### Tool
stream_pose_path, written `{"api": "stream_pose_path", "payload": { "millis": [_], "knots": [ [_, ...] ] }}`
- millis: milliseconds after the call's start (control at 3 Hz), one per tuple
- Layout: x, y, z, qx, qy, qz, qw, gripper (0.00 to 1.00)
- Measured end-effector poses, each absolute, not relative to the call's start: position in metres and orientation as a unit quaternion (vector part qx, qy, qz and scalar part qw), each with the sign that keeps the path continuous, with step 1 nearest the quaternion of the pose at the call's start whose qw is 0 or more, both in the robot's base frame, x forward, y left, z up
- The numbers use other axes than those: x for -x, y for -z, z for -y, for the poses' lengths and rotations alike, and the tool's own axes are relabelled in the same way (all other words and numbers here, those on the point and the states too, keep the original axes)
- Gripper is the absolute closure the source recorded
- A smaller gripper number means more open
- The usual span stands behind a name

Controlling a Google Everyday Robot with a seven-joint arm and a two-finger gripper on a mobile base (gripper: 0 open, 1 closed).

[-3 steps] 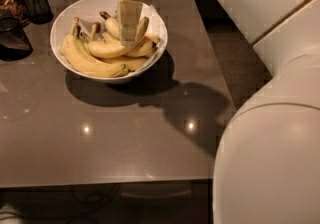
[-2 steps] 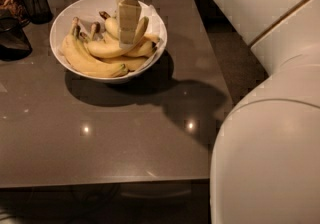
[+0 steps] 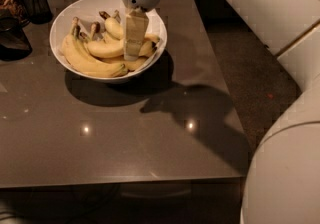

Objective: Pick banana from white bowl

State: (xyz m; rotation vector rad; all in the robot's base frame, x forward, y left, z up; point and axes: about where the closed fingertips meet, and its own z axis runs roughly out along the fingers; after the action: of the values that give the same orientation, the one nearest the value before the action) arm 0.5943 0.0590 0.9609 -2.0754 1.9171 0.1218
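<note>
A wide glossy white bowl (image 3: 60, 25) stands at the back left of the brown table (image 3: 125, 138). It holds several yellow bananas (image 3: 90, 60) with their dark stems pointing to the back. My gripper (image 3: 134, 48) hangs from its white wrist above the bowl's right half. It hovers open above the bananas, over a banana (image 3: 106, 48) lying across the middle. Its tip hides part of that banana.
A dark wire-mesh cup (image 3: 37, 5) and a dark object (image 3: 12, 38) stand at the table's far left. My white arm and body (image 3: 285, 168) fill the right side. The table's right edge meets dark carpet (image 3: 250, 78).
The gripper has stayed above the bowl, perhaps a little lower over the bananas. My white arm at the right has shifted slightly. The bananas and bowl lie as before.
</note>
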Motion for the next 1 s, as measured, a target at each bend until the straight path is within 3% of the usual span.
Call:
{"api": "stream_pose_path", "payload": {
  "millis": [1000],
  "knots": [
    [-0.617, -0.968, -0.07, 0.68, -0.04, -0.718, 0.142, 0.22]
  ]
}}
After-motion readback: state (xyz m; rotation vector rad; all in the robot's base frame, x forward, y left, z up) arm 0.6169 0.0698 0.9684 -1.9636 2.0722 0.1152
